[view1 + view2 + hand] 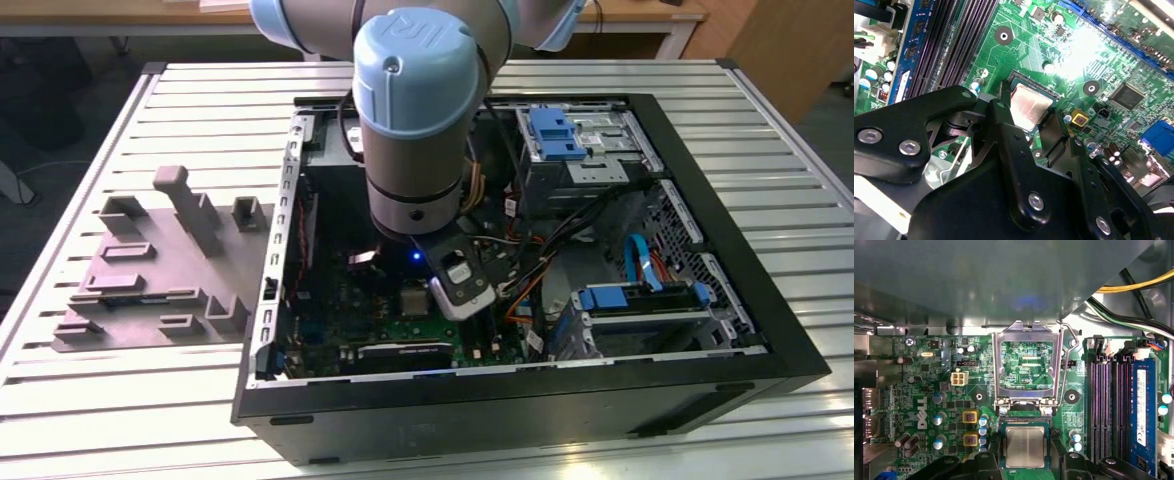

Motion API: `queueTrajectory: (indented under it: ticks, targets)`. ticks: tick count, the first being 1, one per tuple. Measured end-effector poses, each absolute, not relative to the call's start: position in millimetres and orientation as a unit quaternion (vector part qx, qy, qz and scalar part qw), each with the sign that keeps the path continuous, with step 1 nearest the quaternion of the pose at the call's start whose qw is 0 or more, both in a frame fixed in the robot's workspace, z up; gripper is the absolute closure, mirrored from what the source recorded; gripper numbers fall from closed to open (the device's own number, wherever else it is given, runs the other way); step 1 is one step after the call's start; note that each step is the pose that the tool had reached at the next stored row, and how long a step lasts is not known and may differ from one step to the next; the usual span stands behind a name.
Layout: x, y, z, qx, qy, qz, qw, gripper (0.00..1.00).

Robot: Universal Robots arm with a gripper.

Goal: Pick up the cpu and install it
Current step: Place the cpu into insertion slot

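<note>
The cpu (1025,446) (1030,106), a small square chip with a pale metal top, lies flat in the green-rimmed socket on the motherboard. My gripper (1025,441) (1029,106) hangs right over it. The black fingers (993,452) (1004,117) stand on either side of the chip, and no gap shows between chip and finger. The gripper looks closed on the cpu. The socket's metal load frame (1027,365) is swung up and open beside the chip. In the exterior view my arm (414,120) reaches down into the open computer case (747,330).
Black memory slots (1109,405) run beside the socket, with one blue-labelled module (1143,410). Yellow and black cables (1134,287) hang near the case wall. A grey-purple tray (154,270) with raised blocks lies on the slatted table at the exterior view's left. Drive cages (581,145) fill the case's far side.
</note>
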State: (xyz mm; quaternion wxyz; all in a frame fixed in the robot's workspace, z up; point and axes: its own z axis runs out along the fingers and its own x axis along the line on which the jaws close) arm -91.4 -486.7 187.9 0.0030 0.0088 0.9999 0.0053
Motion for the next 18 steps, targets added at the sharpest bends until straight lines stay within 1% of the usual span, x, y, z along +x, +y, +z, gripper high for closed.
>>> queueTrajectory:
  ticks: [11,13,14,18]
  targets:
    - [-91.2,-486.5,186.4,0.01,1.0,0.006,0.003,0.53]
    - [-90.9,-486.5,186.2,0.01,1.0,0.006,0.003,0.52]
    - [-91.0,-486.5,186.2,0.01,1.0,0.006,0.003,0.46]
    - [-91.0,-486.6,186.5,0.01,1.0,0.006,0.003,0.46]
